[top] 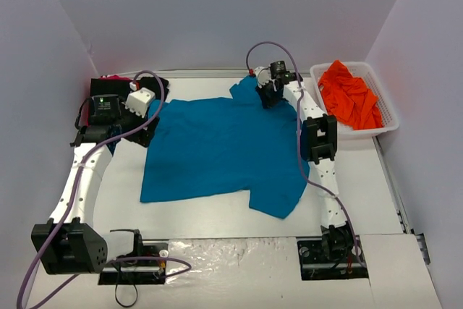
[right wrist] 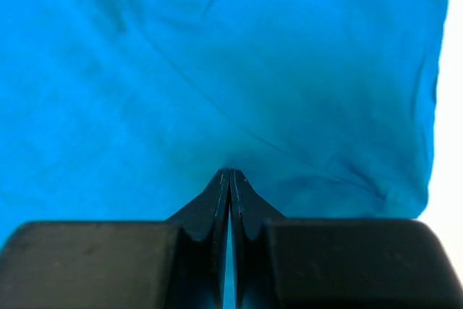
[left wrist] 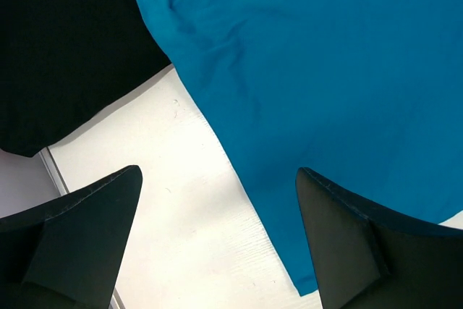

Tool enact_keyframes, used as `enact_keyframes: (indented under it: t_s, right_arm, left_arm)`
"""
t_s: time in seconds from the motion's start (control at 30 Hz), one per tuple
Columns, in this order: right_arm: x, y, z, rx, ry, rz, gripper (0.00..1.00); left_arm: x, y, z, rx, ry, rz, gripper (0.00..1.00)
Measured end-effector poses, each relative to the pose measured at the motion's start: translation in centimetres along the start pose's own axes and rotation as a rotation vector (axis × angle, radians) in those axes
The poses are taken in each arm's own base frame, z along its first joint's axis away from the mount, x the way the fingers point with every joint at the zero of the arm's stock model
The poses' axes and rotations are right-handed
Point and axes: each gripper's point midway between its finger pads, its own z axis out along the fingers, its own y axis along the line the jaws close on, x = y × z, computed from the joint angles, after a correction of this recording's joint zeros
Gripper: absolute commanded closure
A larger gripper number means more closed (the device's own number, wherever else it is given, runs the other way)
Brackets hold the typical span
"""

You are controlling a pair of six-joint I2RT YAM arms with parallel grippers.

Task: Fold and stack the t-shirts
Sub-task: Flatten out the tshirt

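Observation:
A teal-blue t-shirt [top: 224, 150] lies spread across the middle of the table. My right gripper [top: 268, 98] is at its far edge. In the right wrist view it [right wrist: 230, 175] is shut, pinching the teal cloth [right wrist: 217, 70], with creases running out from the tips. My left gripper [top: 147, 129] is at the shirt's left edge. In the left wrist view it [left wrist: 217, 204] is open and empty above bare table, with the teal shirt's edge [left wrist: 325, 70] between its fingers [left wrist: 79, 236]. A black t-shirt [top: 154, 86] lies at the back left and also shows in the left wrist view [left wrist: 65, 41]. Orange t-shirts [top: 351, 95] fill the basket.
A white slotted basket [top: 387, 110] stands at the back right beside the right arm. Grey walls close in the table on the left, back and right. Cables loop over both arms.

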Motion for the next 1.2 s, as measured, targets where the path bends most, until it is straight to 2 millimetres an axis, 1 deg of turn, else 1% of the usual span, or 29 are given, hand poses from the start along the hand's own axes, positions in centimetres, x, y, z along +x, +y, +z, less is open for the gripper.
enact_keyframes:
  t_s: [0.07,0.17,0.3,0.47,0.57,0.63,0.67,0.7,0.73,0.77,0.8,0.83,0.87,0.93,0.97,1.0,1.03,1.07,1.1,1.13,1.17,1.2]
  right_arm:
    - [-0.2,-0.6,0.2,0.018,-0.005,0.01,1.0]
    - [-0.3,-2.0,0.3,0.052,-0.019,0.035,1.0]
    - [0.2,-5.0,-0.1,0.114,-0.037,0.086,1.0]
    - [2.0,-9.0,-1.1,0.182,-0.042,0.151,1.0]
    - [2.7,-10.3,-1.6,0.208,-0.041,0.169,1.0]
    - [3.0,-10.9,-1.8,0.222,-0.037,0.174,1.0]
    - [3.0,-10.9,-1.8,0.225,-0.036,0.171,0.95]
    - [2.9,-10.8,-1.8,0.228,-0.033,0.166,0.66]
    - [2.8,-10.7,-1.7,0.233,-0.031,0.158,0.66]
    - [2.4,-10.8,-1.8,0.242,-0.038,0.136,0.72]
    - [2.3,-10.6,-1.7,0.239,-0.036,0.121,0.71]
    - [2.2,-10.0,-1.6,0.234,-0.033,0.112,0.66]
    - [2.0,-9.4,-1.7,0.226,-0.028,0.104,0.53]
    - [1.4,-7.6,-1.9,0.2,-0.016,0.085,0.53]
    - [0.8,-6.5,-2.2,0.189,-0.018,0.072,0.52]
    - [0.0,-5.5,-2.8,0.176,-0.024,0.06,0.47]
    - [-1.0,-4.3,-3.6,0.164,-0.035,0.047,0.4]
    - [-2.0,-3.6,-4.8,0.162,-0.054,0.036,0.31]
    - [-3.0,-2.5,-6.2,0.155,-0.072,0.023,0.28]
    - [-4.3,-1.4,-8.0,0.151,-0.098,0.004,0.24]
    - [-5.3,-0.6,-9.9,0.154,-0.127,-0.012,0.17]
    - [-6.1,0.2,-12.2,0.162,-0.157,-0.024,0.14]
  left_arm:
    - [0.1,0.0,0.0,0.0,-0.001,0.0,0.13]
    - [0.5,-0.2,0.2,0.007,0.007,-0.002,0.13]
    - [0.5,-0.3,0.2,0.008,0.009,-0.003,0.13]
    - [0.6,-0.4,0.4,0.017,0.012,-0.006,0.13]
    - [0.7,-0.4,0.6,0.024,0.016,-0.008,0.13]
    - [0.8,-0.4,0.7,0.025,0.019,-0.009,0.13]
    - [0.8,-0.5,0.7,0.026,0.019,-0.009,0.13]
    - [0.8,-0.4,0.7,0.026,0.019,-0.009,0.13]
    - [0.8,-0.5,0.7,0.026,0.018,-0.008,0.13]
    - [0.7,-0.4,0.7,0.026,0.018,-0.007,0.13]
    - [0.7,-0.4,0.7,0.024,0.017,-0.005,0.13]
    - [0.7,-0.3,0.8,0.022,0.015,-0.002,0.13]
    - [0.7,-0.2,0.8,0.017,0.013,0.002,0.13]
    - [0.7,-0.1,0.9,0.008,0.014,0.007,0.13]
    - [0.7,0.0,0.9,0.007,0.013,0.011,0.13]
    - [0.6,0.0,1.0,0.006,0.01,0.015,0.13]
    - [0.6,0.1,1.0,0.002,0.008,0.024,0.13]
    - [0.5,-0.1,1.0,0.0,0.01,0.04,0.13]
    - [0.3,-0.3,1.1,-0.001,0.013,0.059,0.13]
    - [0.2,-0.6,1.2,-0.004,0.015,0.087,0.13]
    - [0.1,-1.1,1.3,-0.004,0.019,0.119,0.13]
    - [0.2,-1.7,1.4,0.003,0.021,0.15,0.13]
